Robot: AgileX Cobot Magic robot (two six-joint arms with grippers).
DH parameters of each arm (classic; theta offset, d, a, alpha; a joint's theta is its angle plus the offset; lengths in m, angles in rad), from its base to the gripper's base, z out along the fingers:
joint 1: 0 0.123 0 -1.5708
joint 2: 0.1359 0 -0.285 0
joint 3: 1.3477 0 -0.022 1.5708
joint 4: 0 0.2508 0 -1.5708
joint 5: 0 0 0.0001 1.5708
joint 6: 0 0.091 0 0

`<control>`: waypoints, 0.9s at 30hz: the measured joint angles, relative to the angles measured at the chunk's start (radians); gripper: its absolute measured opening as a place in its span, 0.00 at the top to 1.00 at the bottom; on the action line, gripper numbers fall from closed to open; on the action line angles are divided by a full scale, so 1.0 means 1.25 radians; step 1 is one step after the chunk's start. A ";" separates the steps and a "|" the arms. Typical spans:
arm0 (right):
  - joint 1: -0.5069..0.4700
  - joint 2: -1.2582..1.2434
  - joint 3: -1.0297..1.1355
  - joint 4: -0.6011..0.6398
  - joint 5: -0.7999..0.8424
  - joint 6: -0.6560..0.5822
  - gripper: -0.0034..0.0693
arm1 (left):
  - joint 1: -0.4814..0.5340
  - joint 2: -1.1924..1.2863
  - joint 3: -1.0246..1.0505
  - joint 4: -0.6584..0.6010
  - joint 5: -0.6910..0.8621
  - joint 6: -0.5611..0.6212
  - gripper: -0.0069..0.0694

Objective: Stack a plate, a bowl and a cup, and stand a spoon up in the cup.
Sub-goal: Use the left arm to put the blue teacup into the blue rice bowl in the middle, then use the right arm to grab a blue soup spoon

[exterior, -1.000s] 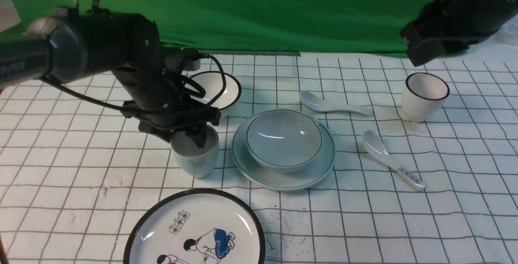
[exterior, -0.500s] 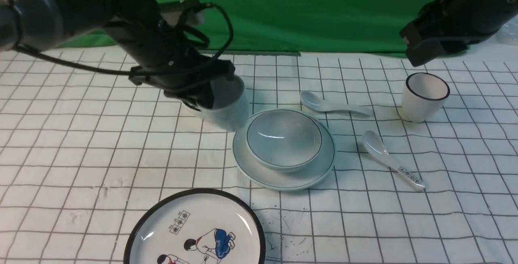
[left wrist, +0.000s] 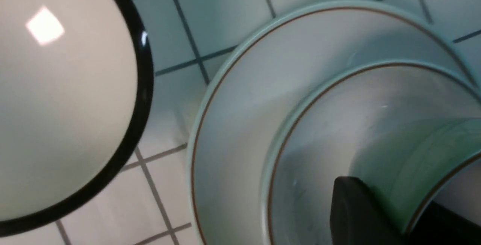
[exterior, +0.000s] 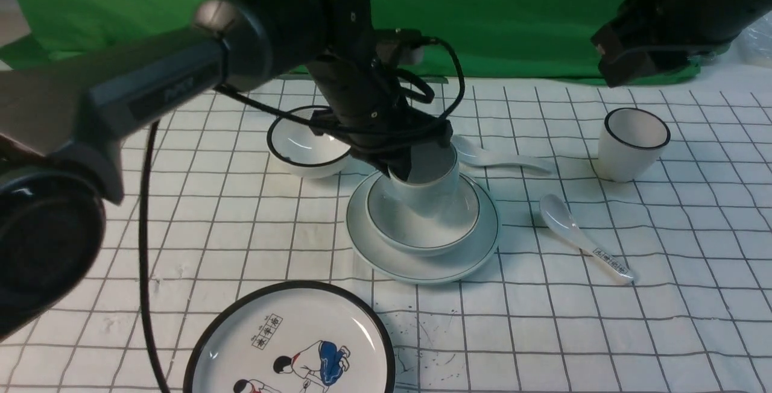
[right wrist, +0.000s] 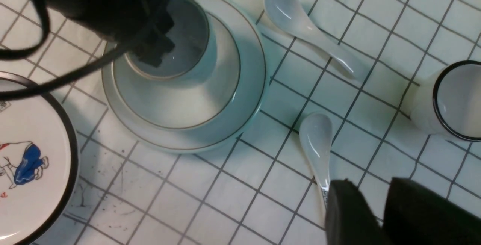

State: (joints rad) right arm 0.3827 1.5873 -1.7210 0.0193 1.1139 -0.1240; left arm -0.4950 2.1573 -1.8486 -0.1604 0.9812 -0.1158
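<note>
White cloth ruled in a dark grid (exterior: 603,333) covers the table, with a green backdrop (exterior: 512,13) hanging behind it. Near the middle lies the plate (exterior: 422,269), and the bowl (exterior: 398,227) sits centred on it. The left gripper (exterior: 403,170) reaches in from the left and holds the cup (exterior: 431,191) upright by its rim, the jaws clamped on the wall with one finger inside and one outside, as the left wrist view shows. The cup's lower part is down inside the bowl, near the middle of the hollow; whether its base touches the bowl I cannot tell. The spoon (exterior: 500,160) lies flat on the cloth just behind and to the right of the plate, its handle pointing right. A second spoon with printed characters on its handle (exterior: 579,239) lies to the right of the plate, apart from it. A black-rimmed cup (exterior: 630,143) stands farther right, a black-rimmed bowl (exterior: 304,146) sits left of the plate, and a black-rimmed plate with cartoon figures (exterior: 289,345) lies at the near edge. The right gripper (right wrist: 379,203) hangs above the printed spoon's handle, its jaws a little apart and holding nothing
</note>
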 joint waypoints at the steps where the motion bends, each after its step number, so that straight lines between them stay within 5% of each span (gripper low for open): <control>1: 0.000 0.000 0.000 0.000 -0.002 0.000 0.67 | 0.000 0.008 0.000 0.006 0.003 -0.003 0.85; 8: 0.000 0.024 0.000 -0.001 -0.022 -0.005 0.50 | 0.000 0.013 -0.004 0.009 0.002 0.003 0.79; 12: 0.000 0.075 0.000 -0.015 -0.077 -0.057 0.28 | 0.000 0.013 -0.007 0.009 -0.002 0.005 0.61; 17: -0.027 0.163 0.000 -0.021 -0.191 -0.093 0.18 | 0.000 0.013 -0.020 0.009 0.027 0.005 0.37; 23: -0.071 0.268 -0.018 -0.015 -0.246 -0.133 0.17 | 0.000 -0.019 -0.098 0.031 0.113 0.005 0.35; 27: -0.077 0.374 -0.066 0.008 -0.248 -0.225 0.17 | 0.000 -0.080 -0.167 0.039 0.166 0.005 0.45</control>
State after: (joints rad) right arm 0.2868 2.0549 -1.8036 0.0289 0.8036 -0.4057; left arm -0.4950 2.0579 -2.0579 -0.1119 1.1890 -0.1101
